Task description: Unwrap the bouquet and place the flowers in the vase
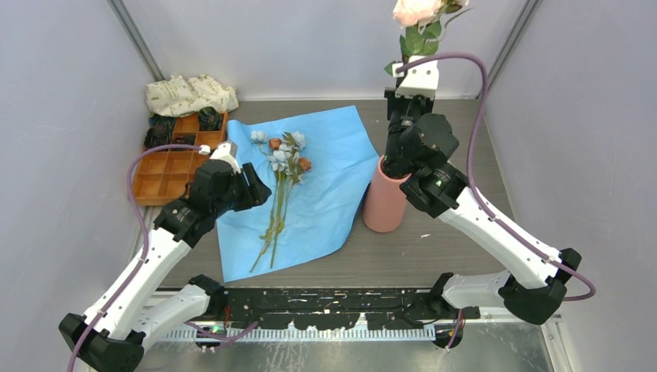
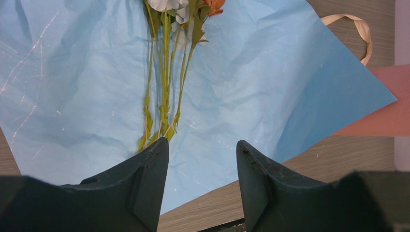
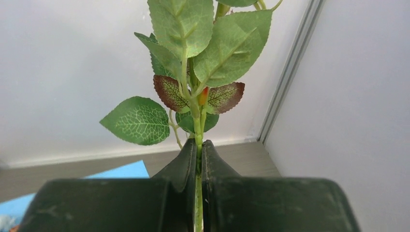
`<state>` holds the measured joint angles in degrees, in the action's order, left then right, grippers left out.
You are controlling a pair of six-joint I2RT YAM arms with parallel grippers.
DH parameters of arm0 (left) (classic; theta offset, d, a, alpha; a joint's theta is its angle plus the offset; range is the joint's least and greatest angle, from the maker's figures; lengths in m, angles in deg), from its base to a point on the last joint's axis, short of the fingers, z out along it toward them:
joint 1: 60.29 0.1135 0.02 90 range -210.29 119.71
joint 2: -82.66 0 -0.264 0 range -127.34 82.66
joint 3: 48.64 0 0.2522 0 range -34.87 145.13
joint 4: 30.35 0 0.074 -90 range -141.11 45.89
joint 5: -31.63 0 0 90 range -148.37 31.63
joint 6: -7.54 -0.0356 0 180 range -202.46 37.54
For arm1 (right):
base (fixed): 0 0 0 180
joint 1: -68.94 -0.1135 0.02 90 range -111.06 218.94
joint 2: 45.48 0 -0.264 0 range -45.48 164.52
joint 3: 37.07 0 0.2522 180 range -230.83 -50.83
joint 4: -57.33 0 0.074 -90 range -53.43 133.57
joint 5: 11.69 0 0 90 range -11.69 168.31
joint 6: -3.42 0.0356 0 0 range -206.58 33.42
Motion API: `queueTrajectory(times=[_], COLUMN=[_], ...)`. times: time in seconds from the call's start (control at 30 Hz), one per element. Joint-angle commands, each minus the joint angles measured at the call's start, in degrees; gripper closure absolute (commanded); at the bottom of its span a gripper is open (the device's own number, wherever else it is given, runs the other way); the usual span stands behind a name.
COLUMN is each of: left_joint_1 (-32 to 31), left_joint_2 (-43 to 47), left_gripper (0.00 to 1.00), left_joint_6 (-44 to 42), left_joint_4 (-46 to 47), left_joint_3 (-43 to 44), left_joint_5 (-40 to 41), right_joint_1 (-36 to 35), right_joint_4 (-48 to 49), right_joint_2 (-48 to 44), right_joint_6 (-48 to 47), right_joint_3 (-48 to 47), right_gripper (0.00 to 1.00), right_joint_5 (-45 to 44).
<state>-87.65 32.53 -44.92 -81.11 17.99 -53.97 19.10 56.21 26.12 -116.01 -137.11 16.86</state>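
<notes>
right end effector (image 3: pixel 198 151) pinching pink rose (image 1: pixel 414 12) by the stem, upright, likely for a stem-first drop into vase (image 1: pixel 385 208) | left end effector (image 2: pixel 200 152) spread, empty, at 9 o'clock of loose flowers (image 2: pixel 164 72) | flowers flat on opened blue wrapping paper (image 2: pixel 72 72); vase at its 3 o'clock on counter (image 1: pixel 434 256)

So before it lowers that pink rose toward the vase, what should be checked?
1. Right gripper shut on the pink rose by its stem: ok.
2. Rose upright, bloom on top: ok.
3. Vase standing upright: ok.
4. Stem end lined up over the vase mouth: cannot tell; the right arm hides it.
5. Left gripper open, holding nothing, apart from the vase: ok.
6. Other flowers lying loose on the blue paper: ok.
</notes>
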Motion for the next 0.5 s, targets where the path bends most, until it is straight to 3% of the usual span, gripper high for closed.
queueTrajectory(times=[0.0,0.37,0.47], left_joint_1=[0.1,0.1,0.2], left_joint_2=[-0.3,-1.5,-1.7], left_gripper=[0.46,0.46,0.46], left_joint_6=[0.6,0.7,1.0], left_joint_4=[3.3,4.0,4.1], left_joint_3=[0.0,-0.1,-0.3], left_joint_5=[-0.8,-1.3,-1.3], right_joint_1=[0.2,0.0,0.0], right_joint_4=[0.5,-9.6,-11.5], right_joint_2=[-4.4,-13.0,-15.7], right_joint_6=[6.5,25.0,28.3], right_joint_3=[7.4,21.5,23.6], right_gripper=[0.99,0.98,0.91], right_joint_5=[2.2,7.8,9.6])
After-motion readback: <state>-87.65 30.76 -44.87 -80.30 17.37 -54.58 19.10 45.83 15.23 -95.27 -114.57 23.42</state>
